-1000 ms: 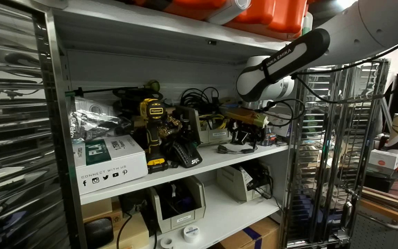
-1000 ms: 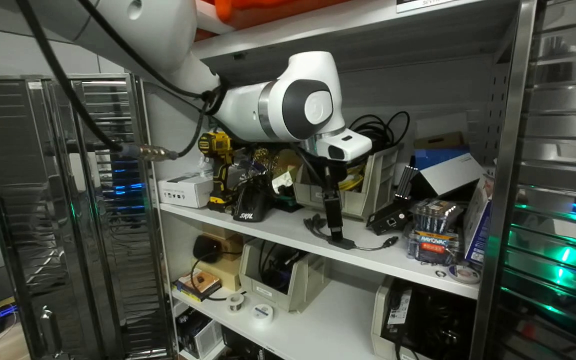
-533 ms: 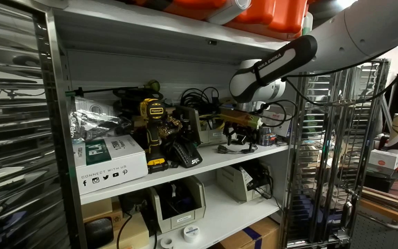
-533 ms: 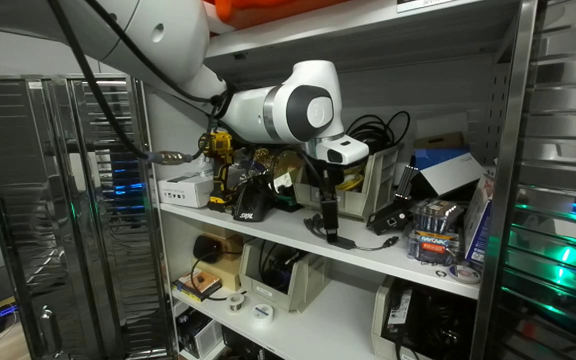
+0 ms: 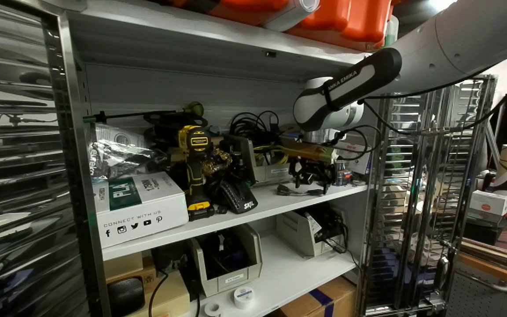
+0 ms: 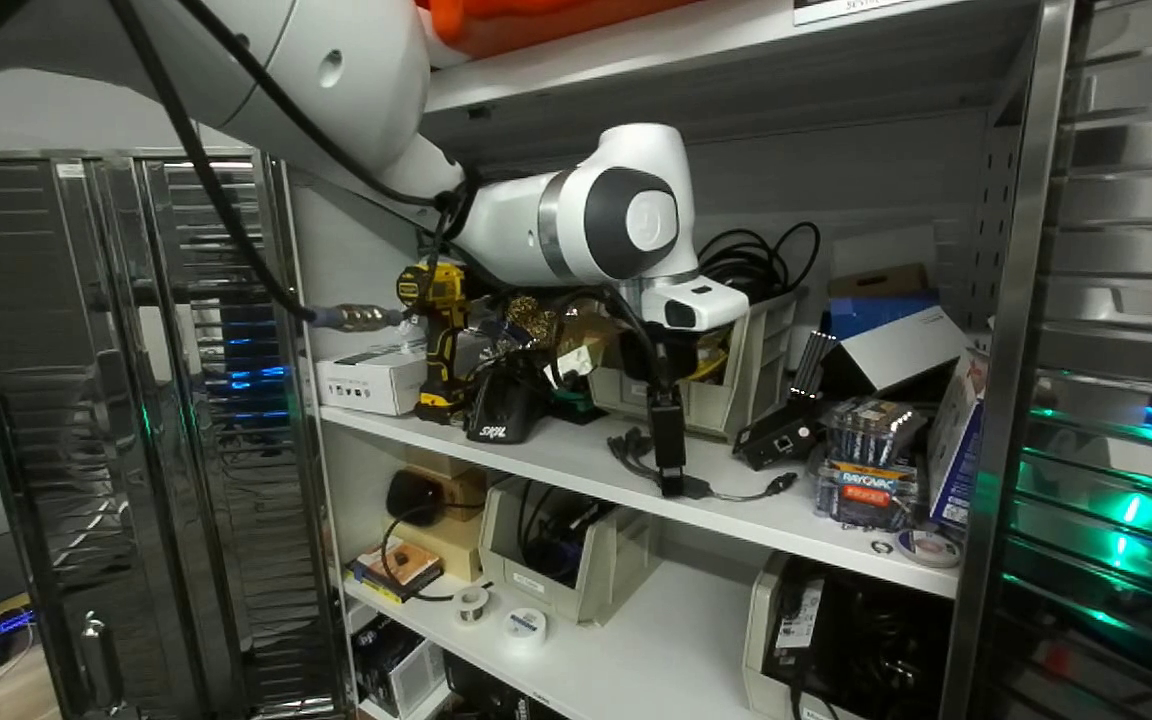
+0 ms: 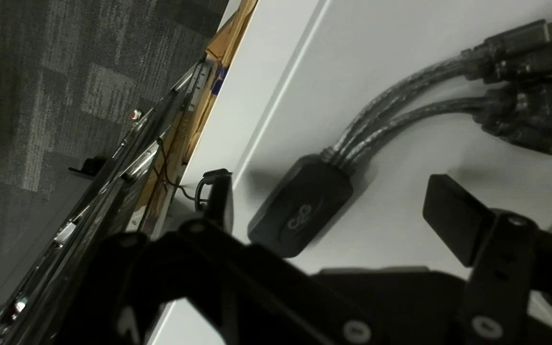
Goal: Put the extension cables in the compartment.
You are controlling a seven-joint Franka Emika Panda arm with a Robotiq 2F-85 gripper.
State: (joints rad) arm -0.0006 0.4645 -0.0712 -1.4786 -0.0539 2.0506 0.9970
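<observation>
A dark cable with a flat black body and several plugs lies on the white middle shelf; its body [image 7: 300, 206] shows large in the wrist view, and the cable shows in both exterior views [image 5: 286, 190] [image 6: 696, 488]. My gripper [image 7: 336, 208] is open above it, also in the exterior views [image 5: 311, 186] [image 6: 671, 485]. The black body lies between the fingers, closer to the left finger in the wrist view, with a gap on both sides. A grey bin [image 6: 701, 405] with yellow cables stands behind the gripper. Which compartment is meant I cannot tell.
Left of the gripper in an exterior view stand a SKIL charger [image 5: 238, 198], a yellow drill [image 5: 196, 171] and a white box [image 5: 143, 211]. Batteries [image 6: 866, 480] and a black device [image 6: 776, 440] stand on the other side. Grey bins [image 5: 231, 279] [image 5: 302, 237] stand below.
The arm has shifted a little and the gripper has come slightly lower over the cable's black body. The cable has not visibly moved, and nothing has been taken hold of.
</observation>
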